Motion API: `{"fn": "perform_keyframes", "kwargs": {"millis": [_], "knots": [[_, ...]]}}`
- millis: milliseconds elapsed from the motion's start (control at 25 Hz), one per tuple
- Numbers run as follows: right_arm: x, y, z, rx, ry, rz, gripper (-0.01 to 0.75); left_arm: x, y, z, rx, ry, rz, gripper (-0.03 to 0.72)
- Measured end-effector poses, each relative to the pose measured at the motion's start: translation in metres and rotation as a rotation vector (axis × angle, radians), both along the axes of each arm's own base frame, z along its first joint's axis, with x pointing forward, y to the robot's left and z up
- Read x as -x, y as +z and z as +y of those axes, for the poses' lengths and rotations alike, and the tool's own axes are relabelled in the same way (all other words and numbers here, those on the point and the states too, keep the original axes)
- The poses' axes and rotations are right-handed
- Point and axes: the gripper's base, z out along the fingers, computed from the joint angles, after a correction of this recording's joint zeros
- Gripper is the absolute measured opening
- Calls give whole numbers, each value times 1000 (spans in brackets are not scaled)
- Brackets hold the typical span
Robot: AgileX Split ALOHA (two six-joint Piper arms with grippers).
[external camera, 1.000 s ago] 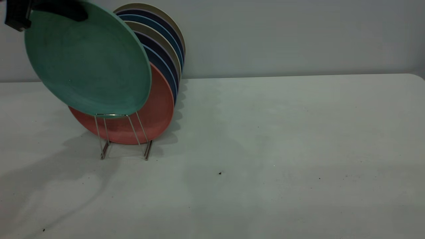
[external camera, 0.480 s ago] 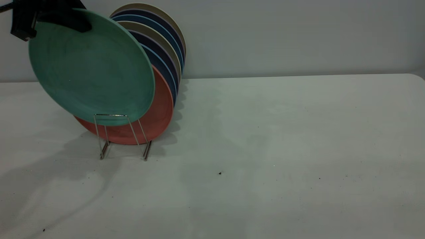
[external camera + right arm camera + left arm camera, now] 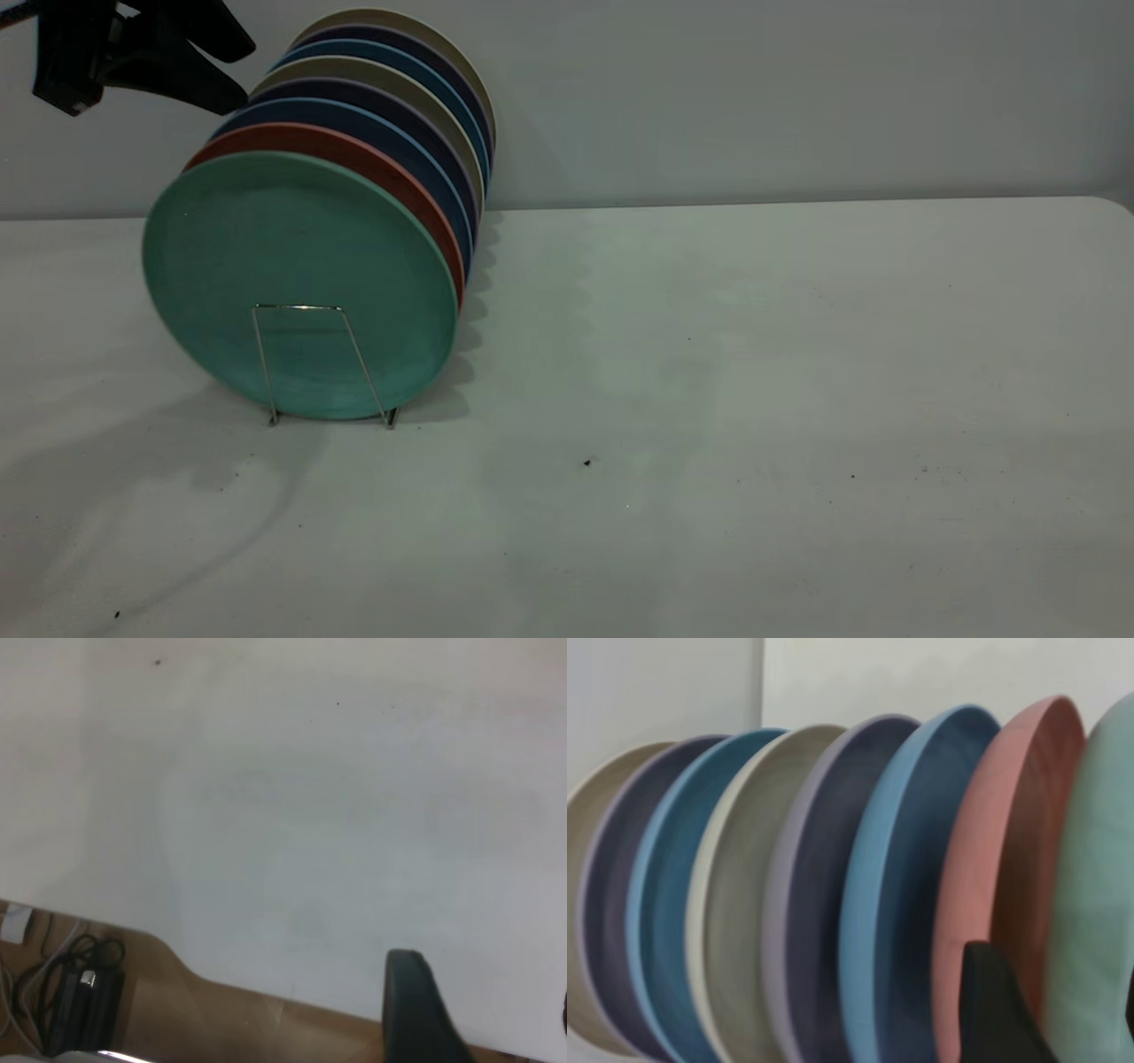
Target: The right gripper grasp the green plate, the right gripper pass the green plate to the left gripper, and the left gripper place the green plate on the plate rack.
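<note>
The green plate [image 3: 301, 266] stands on edge in the front slot of the plate rack [image 3: 297, 307], leaning against the salmon-pink plate [image 3: 354, 152] behind it. My left gripper [image 3: 237, 74] is open and empty, above and behind the plate's top rim, clear of it. In the left wrist view the green plate [image 3: 1099, 895] lies between the spread fingers of my left gripper [image 3: 1063, 1019]. My right gripper [image 3: 492, 1028] is out of the exterior view. It is open and empty over bare table near the table's edge.
Several dark blue and beige plates [image 3: 416, 97] fill the rack behind the pink one. The white table [image 3: 753, 372] stretches to the right. A wall rises behind. Cables and a black box [image 3: 80, 1001] lie on the floor past the table's edge.
The green plate has gone from the left gripper's hold, tilted above the rack, down into the front slot, now covering the pink plate. The left gripper has opened and stays up.
</note>
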Motion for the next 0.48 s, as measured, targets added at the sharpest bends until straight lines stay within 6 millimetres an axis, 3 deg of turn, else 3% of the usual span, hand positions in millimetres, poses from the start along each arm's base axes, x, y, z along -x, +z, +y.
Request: {"fn": "perform_keyframes", "kwargs": {"millis": [160,280,480], "knots": [[0,0,0,0,1,0,417,3,0,-1,49,57,66,403],[1,0,1,-1,23,0,417,7,11,-1,103,150,94,403],[2,-2,-4,27,-5,22,417,28,58,-2,262,357,126,403]]}}
